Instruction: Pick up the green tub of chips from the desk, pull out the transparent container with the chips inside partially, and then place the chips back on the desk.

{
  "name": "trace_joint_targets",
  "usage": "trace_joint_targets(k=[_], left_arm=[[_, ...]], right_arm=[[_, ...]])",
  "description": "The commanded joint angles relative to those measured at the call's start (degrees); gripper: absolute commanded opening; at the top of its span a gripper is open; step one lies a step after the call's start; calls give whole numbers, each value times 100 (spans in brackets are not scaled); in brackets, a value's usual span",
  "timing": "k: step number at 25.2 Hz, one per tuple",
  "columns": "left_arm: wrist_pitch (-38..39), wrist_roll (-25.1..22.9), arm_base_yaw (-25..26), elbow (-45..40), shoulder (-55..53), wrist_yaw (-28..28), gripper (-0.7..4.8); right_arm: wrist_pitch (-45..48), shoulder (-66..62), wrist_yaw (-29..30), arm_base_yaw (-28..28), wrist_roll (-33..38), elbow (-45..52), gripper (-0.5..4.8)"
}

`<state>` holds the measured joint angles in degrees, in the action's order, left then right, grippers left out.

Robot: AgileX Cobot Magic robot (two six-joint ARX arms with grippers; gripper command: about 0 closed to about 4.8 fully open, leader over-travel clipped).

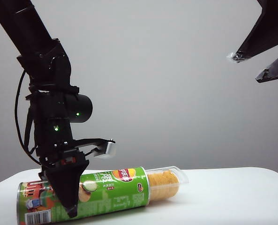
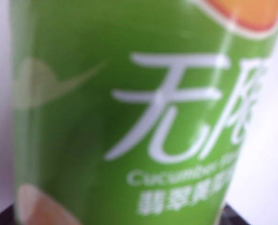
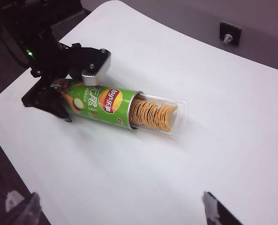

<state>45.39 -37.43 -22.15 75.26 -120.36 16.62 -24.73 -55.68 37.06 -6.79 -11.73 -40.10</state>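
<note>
Both grippers spread: left gripper straddles green tub of chips lying on desk, lift straight up without nudging it; right gripper hangs clear above.

Green tub of chips, red-yellow logo; golden chips; white desk.

I count one green tub of chips, lying on its side. One transparent container sticks out of its open end, and inside it sits one stack of chips; the single crisps are too many and too close to count. There is one counter under it all. I have two sets of fingers: my left fingers and my right fingers.
</note>
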Motion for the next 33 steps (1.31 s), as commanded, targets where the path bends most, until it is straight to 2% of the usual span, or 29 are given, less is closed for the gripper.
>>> trace_joint_targets(k=[1, 11, 12, 20, 23, 26, 31, 33], left_arm=[[-160, 232, -31, 24, 59, -149, 479], [-116, 297, -170, 24, 442, -610, 479], [-122, 297, -184, 24, 551, -772, 479], [-92, 315, -205, 26, 1659, -1008, 479], [-63, 516, -205, 26, 2177, -1069, 479], [332, 1075, -208, 26, 3075, -1480, 479], [778, 1359, -203, -46, 4428, -2269, 479], [745, 1388, -203, -105, 4833, -2326, 479]], right_arm=[[74, 11, 13, -2, -33, -13, 479], [74, 4, 55, -2, -31, -13, 479], [72, 4, 59, -2, -31, -13, 479], [107, 4, 170, -2, -31, -13, 479], [111, 4, 282, -2, -28, -13, 479], [66, 7, 313, 0, 227, -15, 479], [96, 46, 289, 15, 688, -15, 479], [46, 116, 186, 55, 741, -13, 479]])
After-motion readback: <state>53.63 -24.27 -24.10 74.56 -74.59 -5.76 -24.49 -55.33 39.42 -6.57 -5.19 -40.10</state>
